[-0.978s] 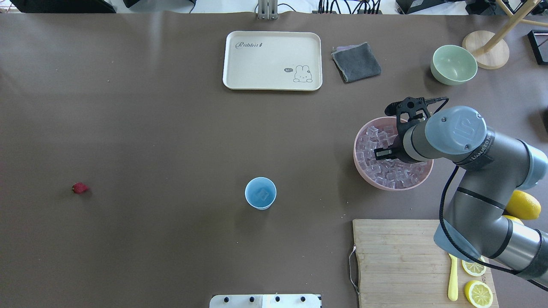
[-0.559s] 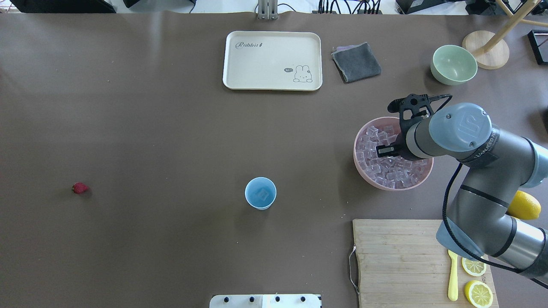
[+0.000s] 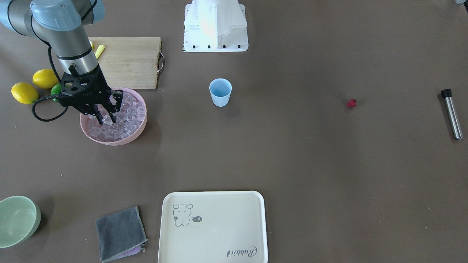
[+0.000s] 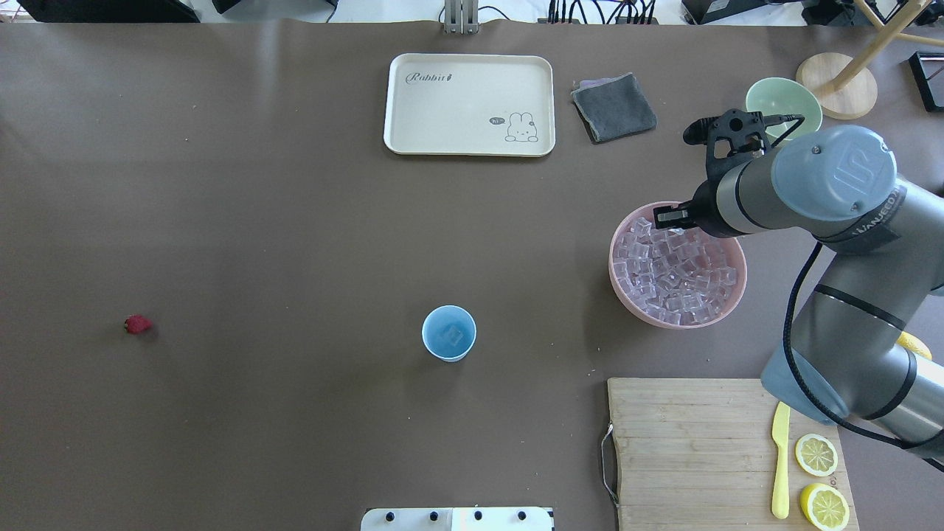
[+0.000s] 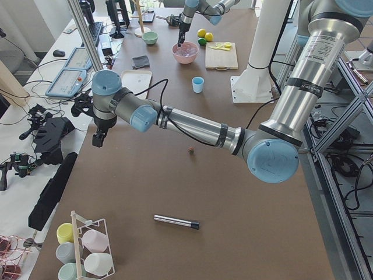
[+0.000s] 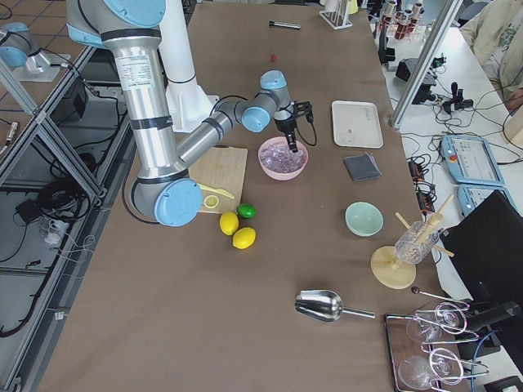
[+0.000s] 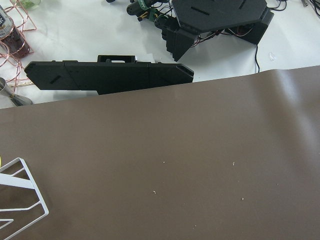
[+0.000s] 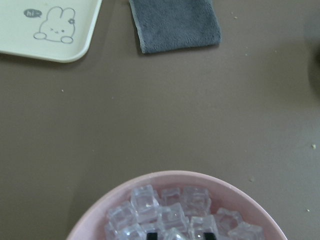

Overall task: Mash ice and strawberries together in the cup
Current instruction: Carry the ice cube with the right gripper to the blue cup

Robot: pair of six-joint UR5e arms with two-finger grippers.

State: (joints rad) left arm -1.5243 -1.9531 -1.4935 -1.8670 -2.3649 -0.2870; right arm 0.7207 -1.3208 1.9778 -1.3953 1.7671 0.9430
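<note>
Ice (image 4: 675, 276) is hard, light and likely slick, so I would pinch one cube across its flat faces, gently. My right claw (image 3: 106, 121) hangs over the bowl (image 4: 618, 295) near the table's right edge, fingers nipped on what looks like a single cube (image 3: 106, 118). The cup (image 4: 449, 333) stands mid-table toward the robot-side edge, well apart from the claw. The strawberry (image 4: 138, 324) lies toward the left edge. For the left claw (image 5: 98, 140), I cannot tell.

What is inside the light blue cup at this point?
Seen from overhead, the cup holds what looks like one clear ice cube on its bottom. The strawberry is not in it; it lies on the table. The front-facing view hides the cup's bottom.
</note>
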